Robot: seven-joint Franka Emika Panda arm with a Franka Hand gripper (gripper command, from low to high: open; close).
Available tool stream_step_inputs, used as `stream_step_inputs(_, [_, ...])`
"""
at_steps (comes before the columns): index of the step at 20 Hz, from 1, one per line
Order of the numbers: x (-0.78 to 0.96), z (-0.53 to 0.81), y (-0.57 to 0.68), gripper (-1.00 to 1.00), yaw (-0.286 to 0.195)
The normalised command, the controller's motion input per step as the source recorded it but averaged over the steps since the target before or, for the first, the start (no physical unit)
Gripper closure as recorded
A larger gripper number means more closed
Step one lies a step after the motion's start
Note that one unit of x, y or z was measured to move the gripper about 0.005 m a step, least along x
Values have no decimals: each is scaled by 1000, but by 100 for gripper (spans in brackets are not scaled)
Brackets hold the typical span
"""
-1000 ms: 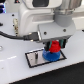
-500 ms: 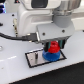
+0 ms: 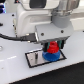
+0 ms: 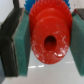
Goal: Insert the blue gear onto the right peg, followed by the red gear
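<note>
Wrist view shows me the red gear clamped between the end effector's teal pads, blue gear teeth peeking behind it. From the exterior view, both gears sit stacked over the grey plate on my white counter.

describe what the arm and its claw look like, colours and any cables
The arm is bulky and white with rounded casings. A black cable loops out of its side in the exterior view. The claw hangs from a light grey, boxy wrist block. In the wrist view its fingers are dark, with flat teal-green pads on their inner faces.
</note>
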Motion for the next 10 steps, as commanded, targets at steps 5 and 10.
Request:
stream_step_inputs(5, [11, -607, -31, 100, 0])
stream_step_inputs(10, [65, -103, 17, 100, 0])
